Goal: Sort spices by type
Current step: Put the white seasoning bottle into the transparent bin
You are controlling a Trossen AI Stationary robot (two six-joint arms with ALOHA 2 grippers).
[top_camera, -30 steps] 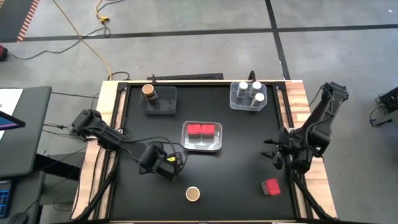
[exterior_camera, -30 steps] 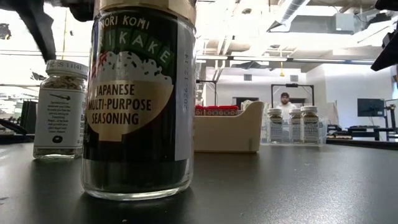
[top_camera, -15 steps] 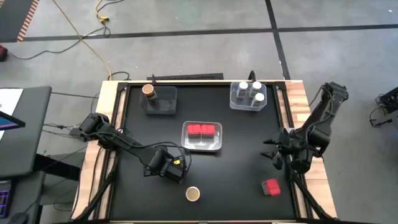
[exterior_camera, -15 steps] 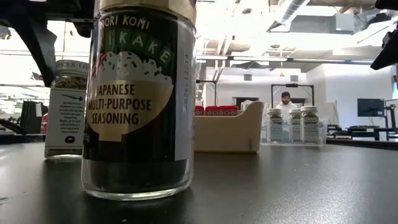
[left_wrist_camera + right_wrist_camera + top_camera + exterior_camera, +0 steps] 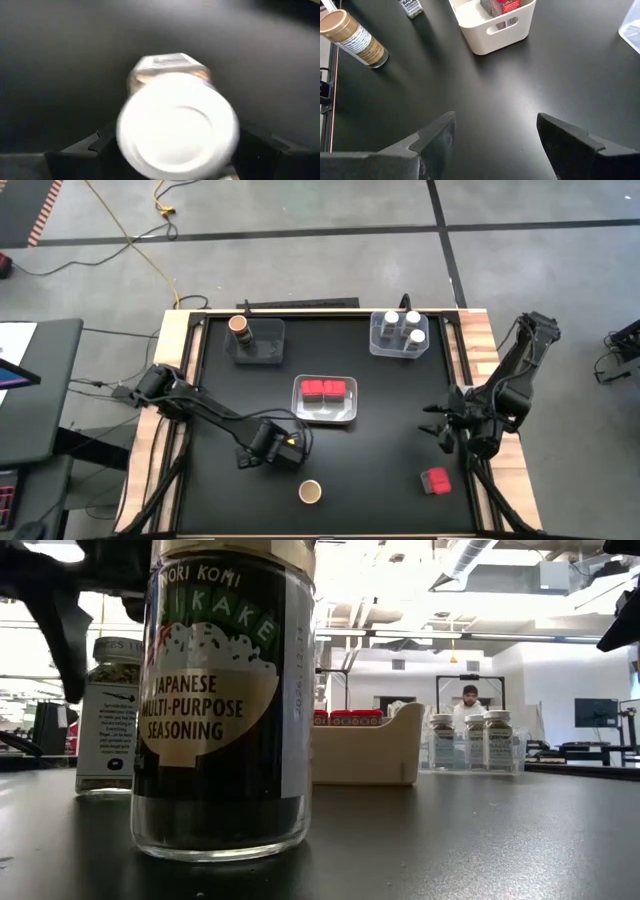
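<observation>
A white-lidded spice jar (image 5: 177, 125) sits upright beneath the left gripper's (image 5: 283, 452) open fingers near the table's (image 5: 390, 430) front edge, presumably bound for its kind in the far-right tray (image 5: 378, 340), while the right gripper (image 5: 440, 428) waits, fingers spread and empty.

The worktop (image 5: 380, 450) is matt black with pale wooden edges. A red blocky container (image 5: 435, 481) lies on it, and two more red ones (image 5: 324, 389) fill a white tray (image 5: 325, 414). The near jar (image 5: 222, 700) has a tan lid and a dark label with white lettering. The jar in the left wrist view (image 5: 176, 125) has a plain white lid.
</observation>
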